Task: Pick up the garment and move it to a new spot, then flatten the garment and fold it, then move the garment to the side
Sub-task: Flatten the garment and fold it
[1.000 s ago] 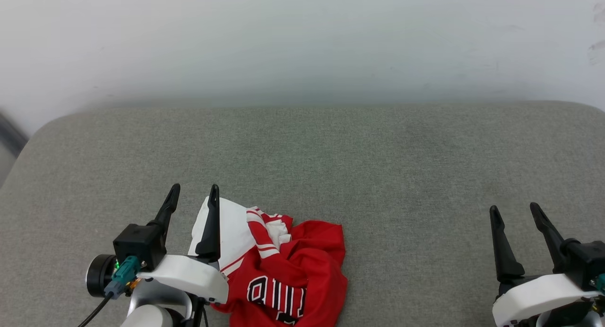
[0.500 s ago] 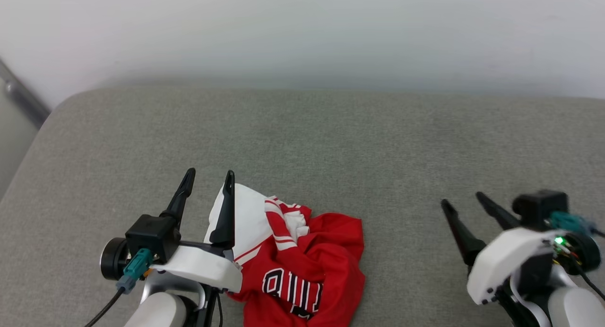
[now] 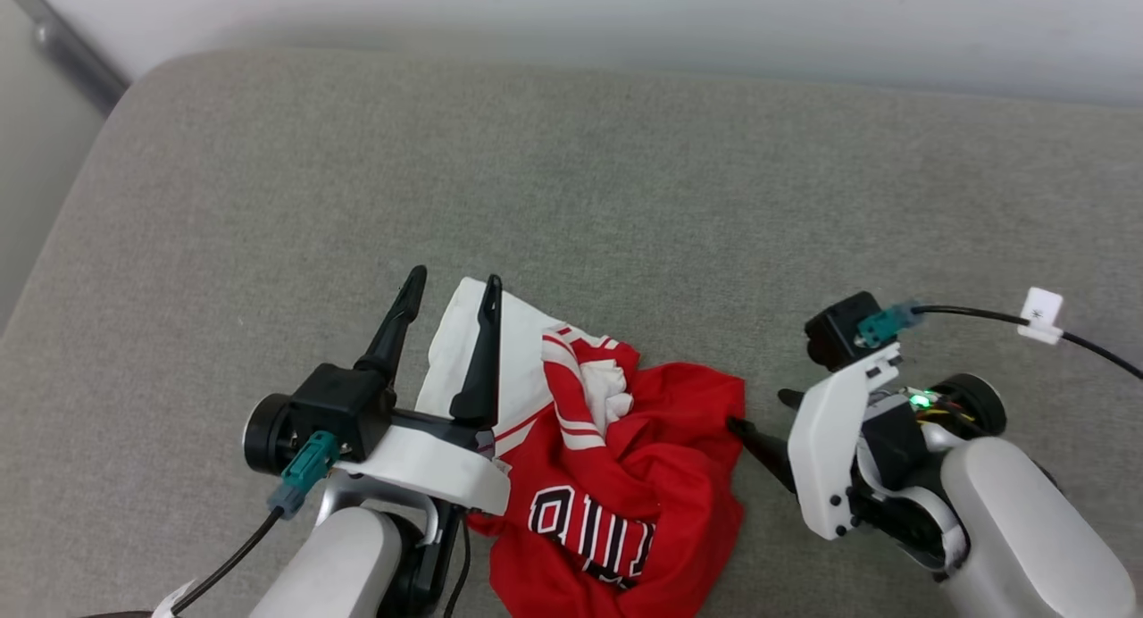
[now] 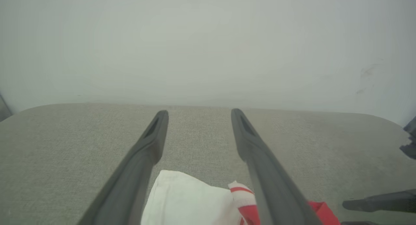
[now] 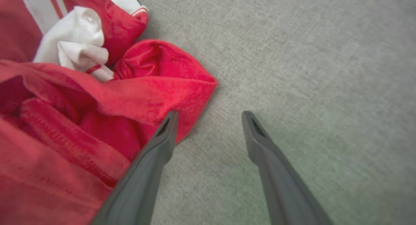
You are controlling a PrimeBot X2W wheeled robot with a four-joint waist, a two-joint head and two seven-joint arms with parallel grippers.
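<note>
I'm on pickup: left gripper (image 3: 455, 279) and right gripper (image 5: 209, 116) both spread, empty, so next the right must straddle the edge of the shirt (image 3: 625, 475) and pinch.

Right end effector (image 3: 757, 409) nearer garment (image 3: 665, 462)

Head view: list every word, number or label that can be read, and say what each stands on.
On the garment: black white-outlined lettering, tilted and cut off by folds; no whole word readable.
On the white tag clipped to the black cable: a small dark mark, too small to read.
No other text.
</note>
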